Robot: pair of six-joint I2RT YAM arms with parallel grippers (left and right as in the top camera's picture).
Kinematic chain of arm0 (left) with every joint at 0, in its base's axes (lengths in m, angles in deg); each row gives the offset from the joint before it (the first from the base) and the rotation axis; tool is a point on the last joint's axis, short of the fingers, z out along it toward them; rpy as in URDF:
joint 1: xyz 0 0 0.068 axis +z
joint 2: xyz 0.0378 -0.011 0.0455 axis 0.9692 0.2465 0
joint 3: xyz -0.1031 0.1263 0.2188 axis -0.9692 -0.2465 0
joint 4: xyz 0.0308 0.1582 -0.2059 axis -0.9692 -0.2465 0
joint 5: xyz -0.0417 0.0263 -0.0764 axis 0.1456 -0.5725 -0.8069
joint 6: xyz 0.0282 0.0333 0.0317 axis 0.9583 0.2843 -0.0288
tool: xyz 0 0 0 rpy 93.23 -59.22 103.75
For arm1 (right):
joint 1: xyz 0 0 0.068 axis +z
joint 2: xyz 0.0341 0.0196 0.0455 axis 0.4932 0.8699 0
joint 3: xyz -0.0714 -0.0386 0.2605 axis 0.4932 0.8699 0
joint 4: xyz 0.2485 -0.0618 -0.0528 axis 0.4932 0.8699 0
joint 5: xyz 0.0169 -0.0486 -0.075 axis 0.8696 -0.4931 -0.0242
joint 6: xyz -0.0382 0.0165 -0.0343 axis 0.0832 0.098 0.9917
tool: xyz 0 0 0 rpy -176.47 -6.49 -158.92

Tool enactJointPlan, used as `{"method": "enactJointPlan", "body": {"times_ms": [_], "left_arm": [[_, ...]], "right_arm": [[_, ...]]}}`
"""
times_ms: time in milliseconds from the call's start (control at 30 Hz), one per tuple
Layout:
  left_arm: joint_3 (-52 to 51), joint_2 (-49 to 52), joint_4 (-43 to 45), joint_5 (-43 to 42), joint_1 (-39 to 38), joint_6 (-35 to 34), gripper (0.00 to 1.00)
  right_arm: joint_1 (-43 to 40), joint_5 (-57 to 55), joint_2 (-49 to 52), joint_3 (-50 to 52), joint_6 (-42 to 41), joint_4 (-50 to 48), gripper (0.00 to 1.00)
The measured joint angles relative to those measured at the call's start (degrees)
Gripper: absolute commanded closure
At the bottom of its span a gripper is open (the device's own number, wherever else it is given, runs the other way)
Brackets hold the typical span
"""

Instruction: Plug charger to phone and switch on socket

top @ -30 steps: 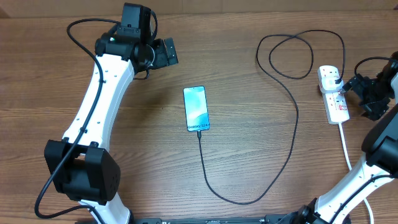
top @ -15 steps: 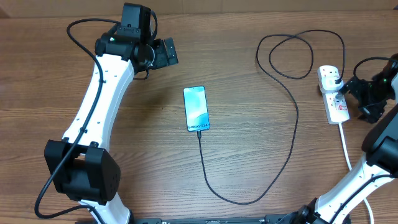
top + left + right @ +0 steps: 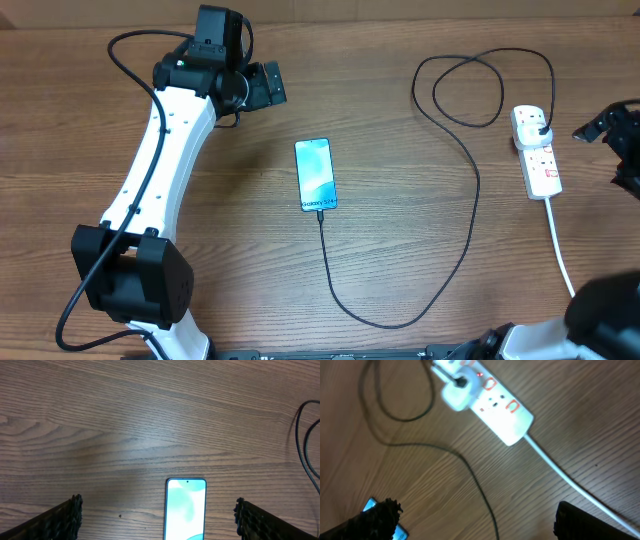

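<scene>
Left claw (image 3: 268, 84) spread wide, holding nothing; both fingers (image 3: 62, 519) at the lower corners of the wrist view. Hovers over bare tabletop (image 3: 380, 60), beyond the far short edge of the phone (image 3: 315, 175) and apart from it.

Right claw (image 3: 477, 520) also wide apart, holding nothing. Sits at the right edge of the overhead view, beside the socket (image 3: 537, 150), not touching it.

Phone flat near the tabletop's middle, screen lit blue-teal, dark lettering along the near short edge. Small tip of the charger (image 3: 475, 200) seated in that near edge. Cable runs toward the near side, curves right, climbs back up the tabletop and loops twice before reaching the socket.

Socket lies lengthwise at the right, well apart from the phone. Charger's plug seated in its middle. Red-orange switches along the top; wrist view too blurred to tell their position. Thick white cord trails from the near end.
</scene>
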Motion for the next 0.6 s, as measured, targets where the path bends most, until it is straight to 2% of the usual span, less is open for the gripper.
{"method": "enactJointPlan", "body": {"times_ms": [233,333,400,467,600], "left_arm": [[0.00,0.00,-0.09,0.04,0.00,0.00,0.00],[0.00,0.00,0.11,0.02,0.00,0.00,0.00],[0.00,0.00,0.04,0.04,0.00,0.00,0.00],[0.00,0.00,-0.07,0.02,0.00,0.00,0.00],[0.00,0.00,0.00,0.02,0.00,0.00,0.00]], "right_arm": [[13.03,2.82,-25.66,9.90,2.34,-0.61,0.00],[19.08,3.06,-41.33,23.15,2.43,-5.14,0.00],[19.74,3.17,-50.03,28.83,1.22,-4.39,0.00],[19.74,3.17,-53.33,29.62,-1.64,-3.26,0.00],[19.74,3.15,-53.83,29.75,-5.09,-2.60,0.00]]}}
